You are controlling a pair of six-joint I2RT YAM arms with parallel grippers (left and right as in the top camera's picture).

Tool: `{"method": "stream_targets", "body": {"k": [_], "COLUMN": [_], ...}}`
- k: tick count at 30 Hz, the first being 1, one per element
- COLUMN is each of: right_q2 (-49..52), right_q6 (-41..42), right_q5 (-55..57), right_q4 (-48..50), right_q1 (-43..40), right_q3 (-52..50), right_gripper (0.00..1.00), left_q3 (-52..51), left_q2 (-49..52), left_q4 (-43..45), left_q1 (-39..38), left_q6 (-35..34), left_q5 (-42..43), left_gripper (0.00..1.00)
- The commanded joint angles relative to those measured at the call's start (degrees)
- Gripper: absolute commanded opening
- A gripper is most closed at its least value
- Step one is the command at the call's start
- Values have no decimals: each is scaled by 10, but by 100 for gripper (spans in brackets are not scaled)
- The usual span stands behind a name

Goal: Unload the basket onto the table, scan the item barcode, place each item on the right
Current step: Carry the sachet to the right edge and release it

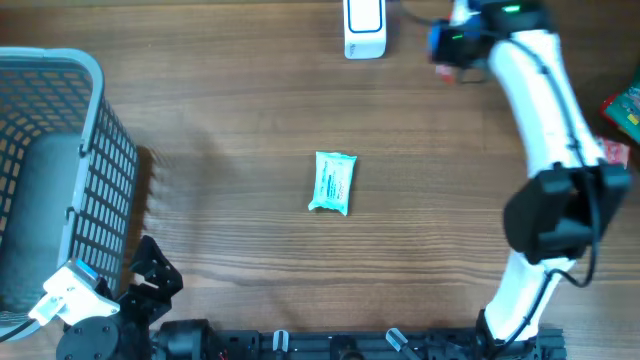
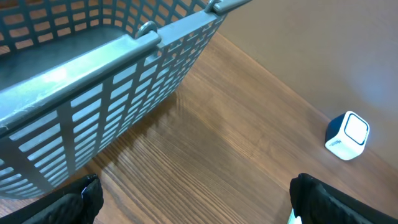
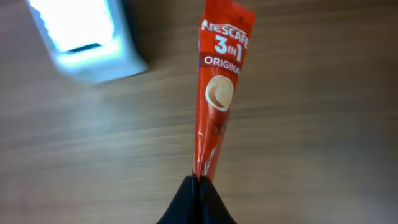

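Observation:
My right gripper (image 3: 199,186) is shut on the lower end of a red Nescafe 3-in-1 sachet (image 3: 219,93), which points away over the wood. The white barcode scanner (image 3: 87,37) stands just left of the sachet's far end. From overhead, the scanner (image 1: 364,28) is at the table's far edge, with the right gripper (image 1: 450,55) and a bit of the red sachet (image 1: 447,72) close to its right. My left gripper (image 2: 196,202) is open and holds nothing, high over the table near the front left corner (image 1: 150,280).
A grey slatted basket (image 1: 60,70) fills the left side, right beside the left arm; its wall (image 2: 112,74) looms close. A teal packet (image 1: 333,182) lies mid-table. More packets (image 1: 625,105) sit at the right edge. The scanner (image 2: 347,135) also shows far off.

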Motion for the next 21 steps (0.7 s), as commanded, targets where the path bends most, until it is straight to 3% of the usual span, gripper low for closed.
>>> {"method": "stream_targets", "body": {"k": [1, 7, 12, 21], "right_q2": [3, 4, 4, 5], "right_q6": [-5, -10, -40, -21], "right_q5": [28, 28, 33, 221], "right_q4": [-22, -7, 71, 170], "right_q1": [-79, -191, -222, -249], "right_q3": [-9, -61, -152, -270], "right_gripper": [5, 5, 5, 5], "left_q3": [0, 0, 0, 0], "left_q2": [-3, -3, -3, -3], "left_q4": [1, 1, 1, 1], "left_q1": [3, 3, 3, 3], "left_q6": [4, 4, 4, 4], "left_q5": [-3, -3, -3, -3], "left_gripper": [100, 100, 100, 100]}}
